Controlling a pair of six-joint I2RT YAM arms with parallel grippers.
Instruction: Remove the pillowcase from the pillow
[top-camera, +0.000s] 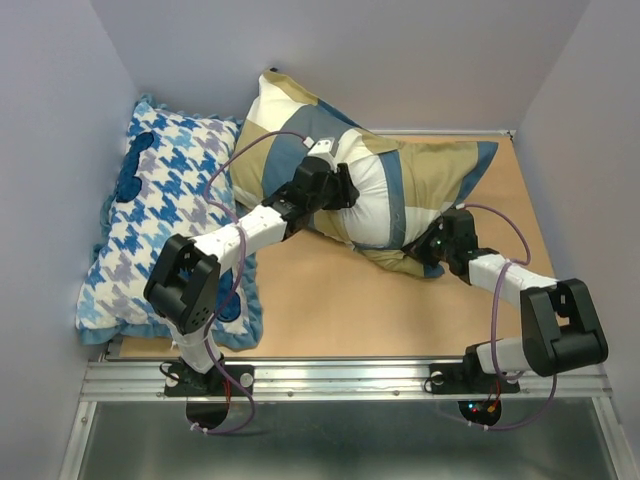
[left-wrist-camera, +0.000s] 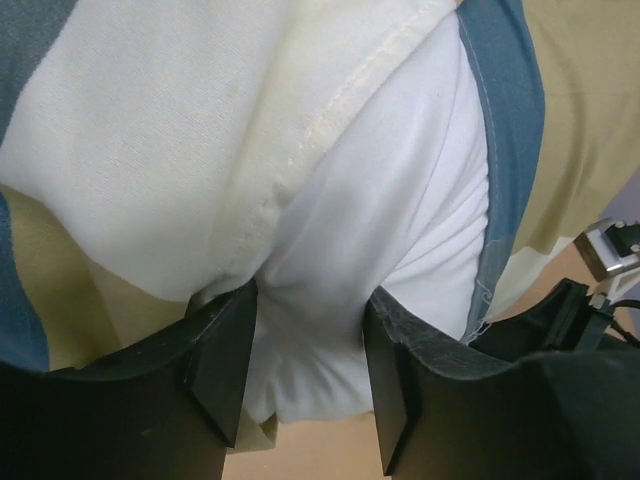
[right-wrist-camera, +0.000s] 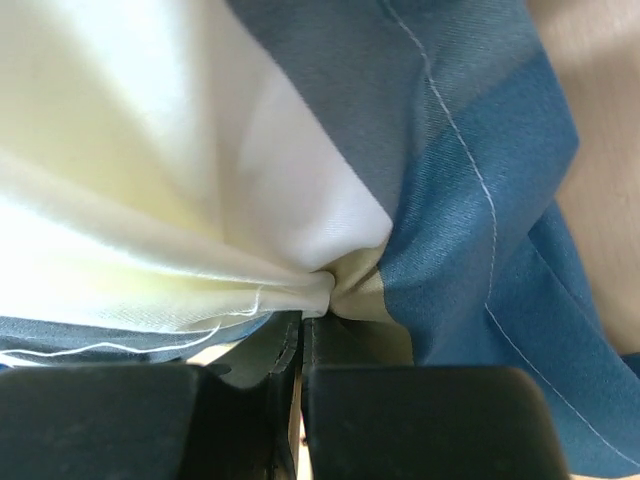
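Note:
The pillowcase (top-camera: 430, 165), in tan, slate blue and cream blocks, lies bunched across the back of the table with the pillow inside. The white pillow (top-camera: 372, 205) shows through the case's opening, between a cream hem and blue edging, and it fills the middle of the left wrist view (left-wrist-camera: 400, 200). My left gripper (top-camera: 337, 190) is at that opening. Its jaws (left-wrist-camera: 305, 320) stand apart with a puckered fold of the white pillow between the fingers. My right gripper (top-camera: 436, 245) is at the case's near right corner. It is shut (right-wrist-camera: 302, 320) on a pinch of pillowcase (right-wrist-camera: 480, 200) fabric.
A blue-and-white houndstooth cushion (top-camera: 165, 220) with a frilled edge lies along the left wall, under the left arm. Grey walls close in the left, back and right sides. Bare wooden table (top-camera: 330, 300) shows in front of the pillow.

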